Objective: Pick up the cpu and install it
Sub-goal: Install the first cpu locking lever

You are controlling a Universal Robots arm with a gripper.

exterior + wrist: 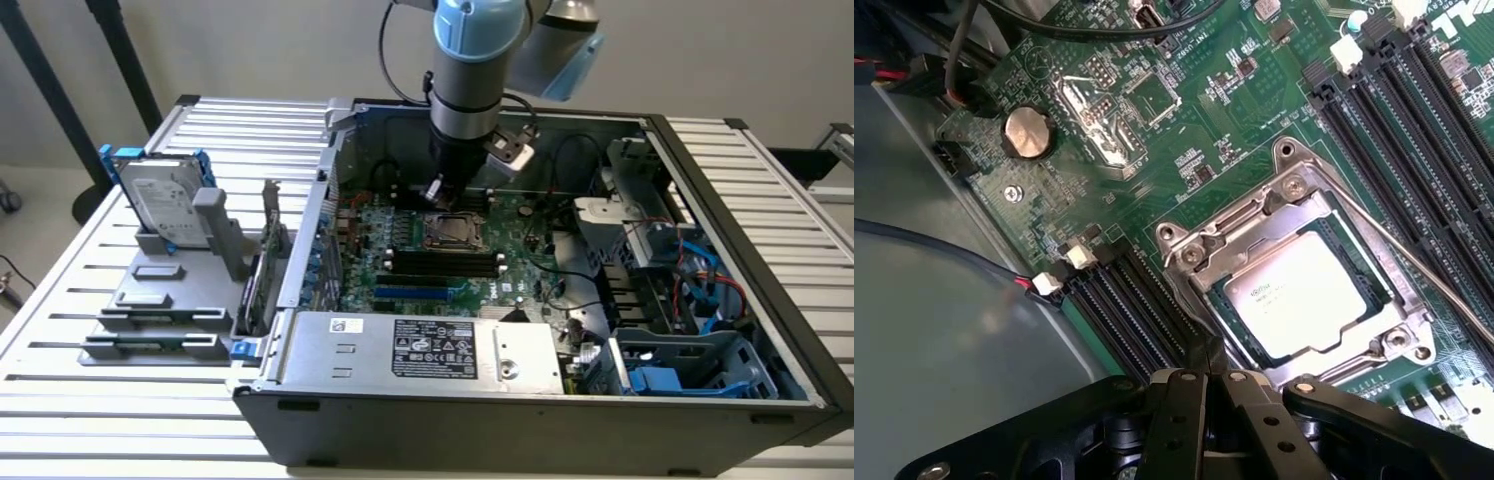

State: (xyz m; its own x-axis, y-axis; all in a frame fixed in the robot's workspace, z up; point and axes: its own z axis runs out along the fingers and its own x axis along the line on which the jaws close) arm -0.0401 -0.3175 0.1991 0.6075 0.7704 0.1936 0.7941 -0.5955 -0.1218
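The jaws are pressed shut, holding nothing — the cpu sits in its socket (about two o'clock from them).

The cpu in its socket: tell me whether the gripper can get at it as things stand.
Probably yes. The cpu lies bare-topped inside the socket frame, with nothing covering it, and the shut gripper hangs close beside it above the motherboard.

An open computer case sits on a slatted worktop — green motherboard inside. A hard drive stands upright in a grey holder at the exterior view's left — a coin battery sits on the board.
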